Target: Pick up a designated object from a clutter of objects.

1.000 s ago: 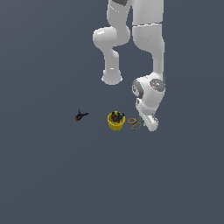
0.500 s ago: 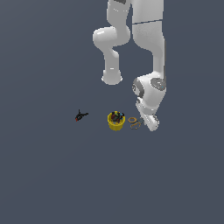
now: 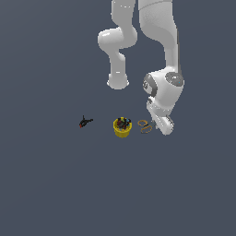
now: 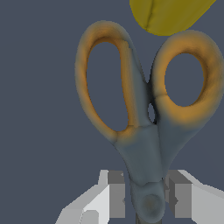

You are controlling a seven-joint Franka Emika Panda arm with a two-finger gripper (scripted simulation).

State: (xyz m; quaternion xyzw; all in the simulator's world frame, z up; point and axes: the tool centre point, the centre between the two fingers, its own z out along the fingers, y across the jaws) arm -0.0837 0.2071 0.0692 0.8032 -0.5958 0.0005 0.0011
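On a plain dark grey floor, a tiny black-and-red clamp (image 3: 85, 121) lies well apart from the gripper (image 4: 146, 200); a yellow cup (image 3: 122, 127) nearer; orange-ring-handled grey scissors (image 4: 144, 118) held between its fingers (image 4: 115, 192), pivot end there.

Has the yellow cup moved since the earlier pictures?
No. In the exterior view the yellow cup stands at the same place as before, between the clamp on the exterior view's left and the scissors on its right.

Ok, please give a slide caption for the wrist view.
Pincer fingers straddling the scissors near the pivot, yellow cup beyond.
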